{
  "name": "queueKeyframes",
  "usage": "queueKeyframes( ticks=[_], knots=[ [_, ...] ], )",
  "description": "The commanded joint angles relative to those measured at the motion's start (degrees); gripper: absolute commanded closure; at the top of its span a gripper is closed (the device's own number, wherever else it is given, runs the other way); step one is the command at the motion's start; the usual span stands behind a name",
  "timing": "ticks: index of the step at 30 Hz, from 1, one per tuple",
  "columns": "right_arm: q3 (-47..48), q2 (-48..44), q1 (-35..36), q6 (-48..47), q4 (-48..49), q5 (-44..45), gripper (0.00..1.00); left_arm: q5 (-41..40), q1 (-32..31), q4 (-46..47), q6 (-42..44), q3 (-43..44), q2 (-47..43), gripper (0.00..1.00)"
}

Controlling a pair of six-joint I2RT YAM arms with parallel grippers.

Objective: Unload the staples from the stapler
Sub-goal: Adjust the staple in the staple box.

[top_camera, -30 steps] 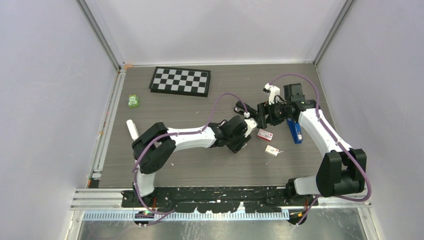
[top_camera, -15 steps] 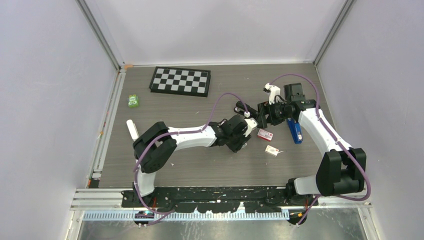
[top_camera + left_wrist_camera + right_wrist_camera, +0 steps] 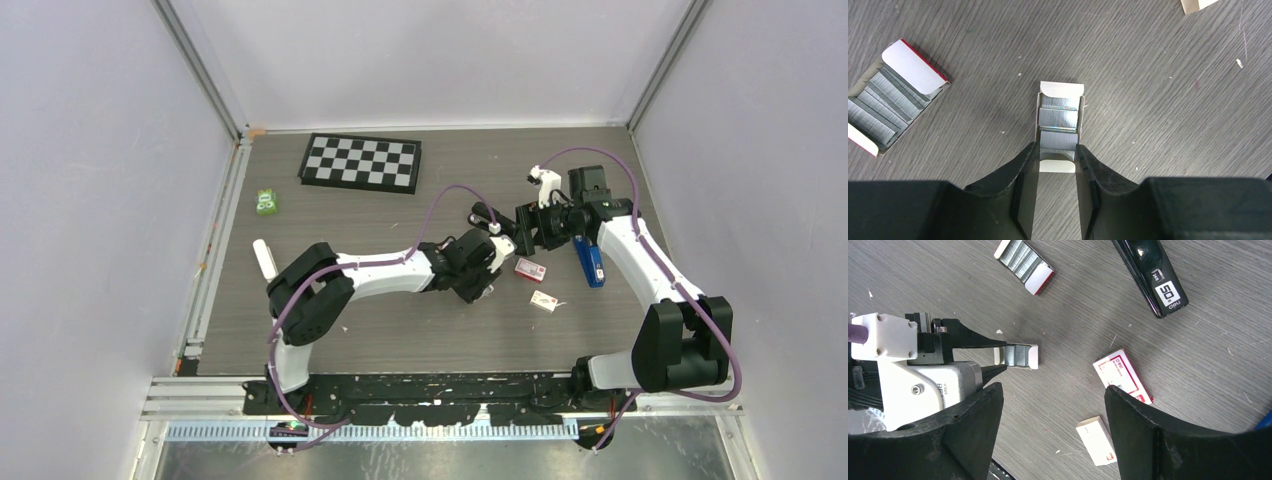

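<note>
**Left pincer at staple tray; stapler lying apart**

The left pincer [image 3: 1056,150] is standing narrow, its fingers [image 3: 1023,165] flanking the near end of a small white card tray of grey staples [image 3: 1060,117] on the grey wood-grain counter [image 3: 1158,100]. Whether it is gripping cannot be told. The right pincer [image 3: 1053,389] is hanging wide, holding nothing. The long black stapler [image 3: 1150,275] is lying at one o'clock in the right wrist view.

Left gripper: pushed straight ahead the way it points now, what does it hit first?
The small open staple box: its near end sits between the fingers of the left gripper. Past it, tabletop as far as the wrist view shows. Whether the fingers touch its sides is unclear.
</note>
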Motion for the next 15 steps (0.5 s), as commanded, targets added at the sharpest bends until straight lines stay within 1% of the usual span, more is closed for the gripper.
queueKeyframes(
  ticks=[1,8,15],
  knots=[
    [2.3,0.0,0.9,0.0,-0.6,-4.5,0.21,0.4,0.3,1.6,0.6,2.7,0.7,0.67],
    [2.3,-0.1,0.9,0.1,-0.7,-4.6,0.21,0.6,0.3,1.2,0.6,3.0,0.7,0.67],
    [2.4,0.1,0.9,0.1,-0.7,-4.7,0.21,0.8,0.2,1.4,0.5,3.3,0.5,0.66]
  ],
)
